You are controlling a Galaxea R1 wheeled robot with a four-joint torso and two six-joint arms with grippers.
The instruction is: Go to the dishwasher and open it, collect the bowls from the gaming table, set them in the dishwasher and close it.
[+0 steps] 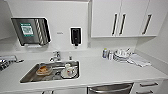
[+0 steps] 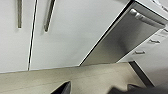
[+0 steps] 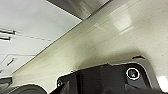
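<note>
1. Facing a white counter; dishwasher is seen closed below its near edge, right of the sink.
2. Dirty dishes are seen in the sink.
3. Jaw state cannot be told for either gripper.

The stainless-steel dishwasher with horizontal bar handle is sitting closed under the white countertop, just right of the sink.
</note>
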